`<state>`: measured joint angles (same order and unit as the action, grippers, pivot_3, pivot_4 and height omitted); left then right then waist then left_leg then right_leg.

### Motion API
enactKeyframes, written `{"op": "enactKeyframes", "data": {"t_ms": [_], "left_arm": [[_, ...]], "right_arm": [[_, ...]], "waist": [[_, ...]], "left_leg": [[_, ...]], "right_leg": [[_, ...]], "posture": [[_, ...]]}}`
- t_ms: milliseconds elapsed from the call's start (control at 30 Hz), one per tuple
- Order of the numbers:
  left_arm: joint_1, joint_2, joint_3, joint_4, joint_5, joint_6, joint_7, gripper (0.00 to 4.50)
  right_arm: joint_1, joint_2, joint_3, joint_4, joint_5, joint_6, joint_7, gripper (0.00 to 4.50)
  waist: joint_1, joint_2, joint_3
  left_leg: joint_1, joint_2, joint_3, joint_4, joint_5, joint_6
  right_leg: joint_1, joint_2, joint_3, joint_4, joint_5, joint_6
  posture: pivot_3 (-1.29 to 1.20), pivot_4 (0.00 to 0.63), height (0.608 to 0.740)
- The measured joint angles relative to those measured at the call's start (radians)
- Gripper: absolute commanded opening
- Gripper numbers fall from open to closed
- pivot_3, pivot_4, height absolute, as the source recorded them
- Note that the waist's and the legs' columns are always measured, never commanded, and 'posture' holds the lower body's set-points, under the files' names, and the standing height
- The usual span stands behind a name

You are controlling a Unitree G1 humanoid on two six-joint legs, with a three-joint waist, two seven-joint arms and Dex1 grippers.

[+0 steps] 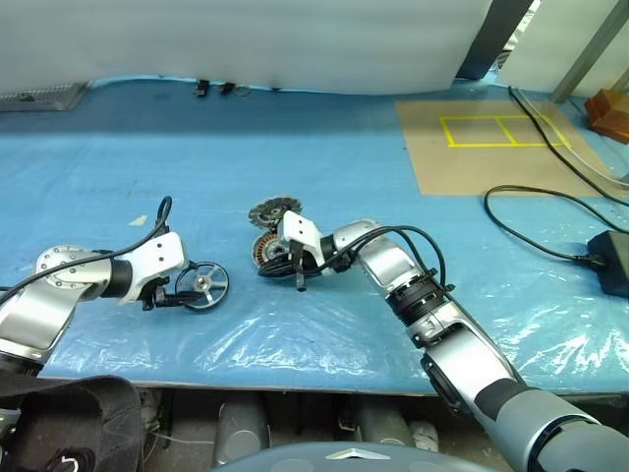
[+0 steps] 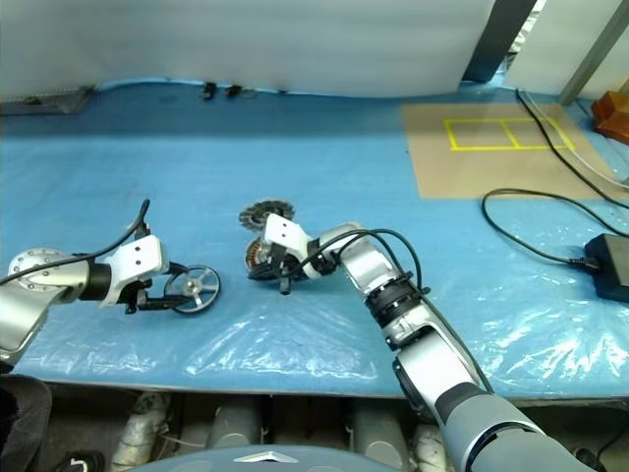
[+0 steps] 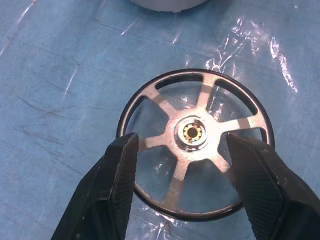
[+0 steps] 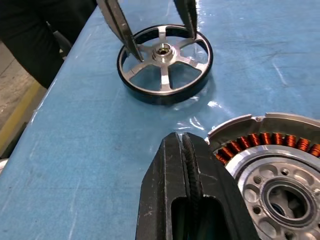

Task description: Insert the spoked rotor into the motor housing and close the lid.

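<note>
Here, the scene by parts:
Table: a blue plastic-covered table (image 1: 324,177) with clear film crinkled along its near edge.
Spoked rotor: the spoked rotor (image 1: 202,285) lies flat on the sheet toward the robot's left, a silver wheel with a dark rim and a small brass-coloured hub.
Left gripper: the left gripper (image 3: 185,150) reaches down over the rotor, its two black fingers (image 3: 120,170) spread apart on either side of the hub; they seem to sit in the gaps between spokes, though contact is hard to judge.
Motor housing: the motor housing (image 4: 277,172) sits near the table's middle, well apart from the rotor, copper windings ringing a silver centre.
Right gripper: the right gripper (image 4: 190,165) has its fingers pressed together, empty, tips just beside the housing's rim.
Other disc: a grey toothed disc (image 1: 272,209) lies just behind the housing.
Far right: a black cable (image 1: 531,221) loops across the sheet.
</note>
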<state>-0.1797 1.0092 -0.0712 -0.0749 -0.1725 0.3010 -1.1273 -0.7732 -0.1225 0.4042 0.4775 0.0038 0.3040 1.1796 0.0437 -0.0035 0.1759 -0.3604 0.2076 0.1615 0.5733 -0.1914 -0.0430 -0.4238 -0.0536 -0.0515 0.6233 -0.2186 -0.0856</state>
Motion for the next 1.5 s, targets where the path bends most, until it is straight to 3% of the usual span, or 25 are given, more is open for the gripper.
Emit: {"op": "enactKeyframes", "data": {"t_ms": [367,467,600,800,1167,1500], "left_arm": [[-0.002,-0.005,-0.01,0.034,0.046,-0.064,-0.016,2.95],[-0.002,-0.005,-0.01,0.035,0.046,-0.063,-0.033,2.38],[-0.002,-0.003,0.0,0.031,0.041,-0.063,-0.043,1.3],[-0.003,-0.05,0.028,0.032,0.014,-0.02,-0.018,1.3],[-0.099,-0.211,0.143,-0.076,-0.253,0.207,0.035,1.3],[-0.186,-0.344,0.032,-0.056,-0.224,0.242,0.14,1.3]], "right_arm": [[-0.001,-0.019,-0.007,0.0,0.002,0.002,-0.004,0.0],[-0.002,-0.019,-0.007,0.0,0.002,0.002,-0.004,0.0],[-0.002,-0.026,-0.007,0.0,0.0,-0.004,-0.009,0.0],[-0.002,-0.051,-0.009,-0.013,0.001,-0.003,-0.025,0.0],[0.023,-0.177,-0.098,-0.162,0.096,0.006,0.027,0.0],[0.024,-0.201,-0.109,-0.148,0.104,-0.024,-0.004,0.0]], "waist": [[0.0,0.0,0.0],[0.0,0.0,0.0],[0.0,0.001,0.0],[0.006,0.001,0.0],[0.006,0.001,0.0],[0.0,0.001,0.0]], "left_leg": [[0.0,0.0,0.0,0.0,0.0,0.0],[0.0,0.0,0.0,0.0,0.0,0.0],[0.0,0.0,0.0,0.0,0.0,0.0],[0.001,0.0,0.0,0.0,0.0,0.0],[0.0,-0.001,0.0,0.001,0.0,0.0],[-0.002,-0.001,0.0,0.002,0.0,0.0]], "right_leg": [[0.0,0.0,0.0,0.0,0.0,0.0],[0.0,0.0,0.0,0.0,0.0,0.0],[0.0,0.0,0.0,0.0,0.0,0.0],[0.001,-0.001,0.0,0.0,0.0,0.0],[0.001,0.0,0.0,0.0,0.0,0.0],[0.0,0.0,0.0,0.0,0.0,0.0]], "posture": [[0.0,0.15,0.74],[0.0,0.15,0.74],[0.0,0.15,0.74],[0.0,0.15,0.74],[0.0,0.15,0.74],[0.0,0.15,0.74]]}}
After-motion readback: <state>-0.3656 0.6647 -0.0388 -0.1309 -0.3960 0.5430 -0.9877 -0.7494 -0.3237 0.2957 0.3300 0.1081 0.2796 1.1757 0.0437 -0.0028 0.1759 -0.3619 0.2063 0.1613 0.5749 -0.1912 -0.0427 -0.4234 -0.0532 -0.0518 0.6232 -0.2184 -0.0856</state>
